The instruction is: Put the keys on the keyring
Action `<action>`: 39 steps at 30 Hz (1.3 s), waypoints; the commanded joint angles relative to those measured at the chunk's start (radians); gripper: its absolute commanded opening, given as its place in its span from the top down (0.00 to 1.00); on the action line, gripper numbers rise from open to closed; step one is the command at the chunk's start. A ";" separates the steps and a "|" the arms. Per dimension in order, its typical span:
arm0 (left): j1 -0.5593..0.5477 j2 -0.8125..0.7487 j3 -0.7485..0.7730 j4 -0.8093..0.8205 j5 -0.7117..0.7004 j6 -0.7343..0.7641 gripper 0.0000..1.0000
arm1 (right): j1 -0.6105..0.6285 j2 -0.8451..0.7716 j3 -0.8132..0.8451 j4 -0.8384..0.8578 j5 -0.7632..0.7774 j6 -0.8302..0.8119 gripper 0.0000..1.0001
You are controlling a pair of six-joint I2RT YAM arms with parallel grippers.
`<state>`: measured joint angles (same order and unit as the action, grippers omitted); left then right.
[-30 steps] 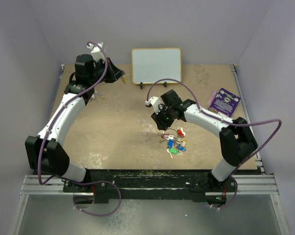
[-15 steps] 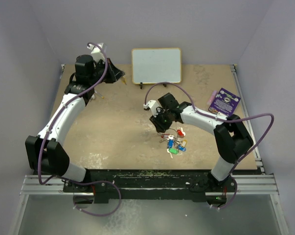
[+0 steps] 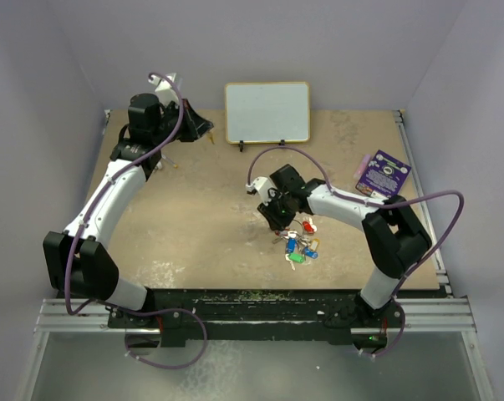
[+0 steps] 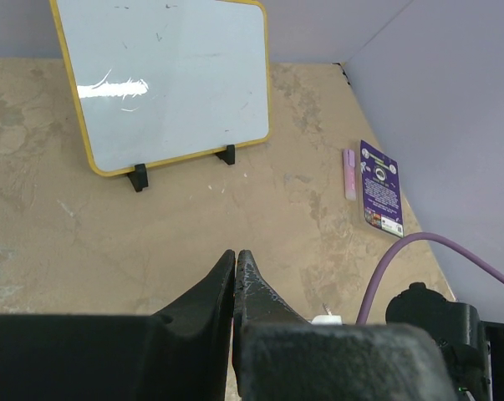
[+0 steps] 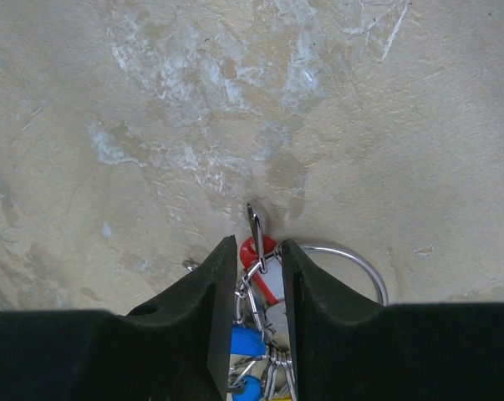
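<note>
The right gripper [image 5: 258, 245] is down at the far left edge of the keys [image 3: 300, 245], a little right of the table's [image 3: 193, 217] middle. Its jaws are narrow. Between the fingers [image 5: 218, 301] sits the red key [image 5: 250, 247], its silver tip sticking up just past the fingertips. The red tag nearly fills the gap, but I cannot tell whether the pads are actually pinching it. Just right of the right finger, the keyring [image 5: 352, 253] lies flat on the table, and part of its arc is hidden under that finger. Blue tags [image 5: 247, 341] and small silver links crowd in below, nearer the wrist.

The step in hand looks like picking out the red key so it can be fed onto the keyring. To do that well, the pinch should land on the tag, not the thin blade, and take in none of the blue-tagged neighbours. The right finger needs to stay off the wire, or the ring will come up with the key. A slow lift should show whether the bunch is tangled.

The left gripper [image 4: 236, 259] is closed on a small yellow thing, far left near the whiteboard [image 4: 168, 79], well away from the keys. It is likely needed to hold the ring steady.
</note>
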<state>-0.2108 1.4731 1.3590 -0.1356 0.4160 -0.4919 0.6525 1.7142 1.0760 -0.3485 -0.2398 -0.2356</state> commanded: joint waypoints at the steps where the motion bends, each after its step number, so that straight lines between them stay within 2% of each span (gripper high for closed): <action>1: 0.006 -0.028 -0.006 0.052 0.017 -0.018 0.97 | 0.010 0.018 0.002 0.030 0.018 -0.009 0.68; 18: 0.005 -0.043 -0.026 0.063 0.017 -0.022 0.97 | 0.024 -0.003 -0.060 0.041 0.090 0.004 0.74; 23: 0.005 -0.038 -0.025 0.069 0.024 -0.034 0.97 | 0.027 0.033 -0.044 0.030 0.107 0.024 0.79; 29: 0.005 -0.040 -0.018 0.065 0.024 -0.033 0.98 | 0.026 0.044 -0.031 0.024 0.140 0.044 0.90; 34: 0.005 -0.046 -0.022 0.061 0.019 -0.027 0.97 | 0.026 0.097 0.018 0.032 0.189 0.142 0.96; 39: 0.005 -0.044 -0.020 0.065 0.018 -0.027 0.97 | 0.027 0.179 0.135 0.046 0.261 0.292 1.00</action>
<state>-0.2104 1.4693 1.3293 -0.1204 0.4236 -0.5137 0.6758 1.8225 1.1339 -0.3088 -0.0628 -0.0757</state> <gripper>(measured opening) 0.029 0.008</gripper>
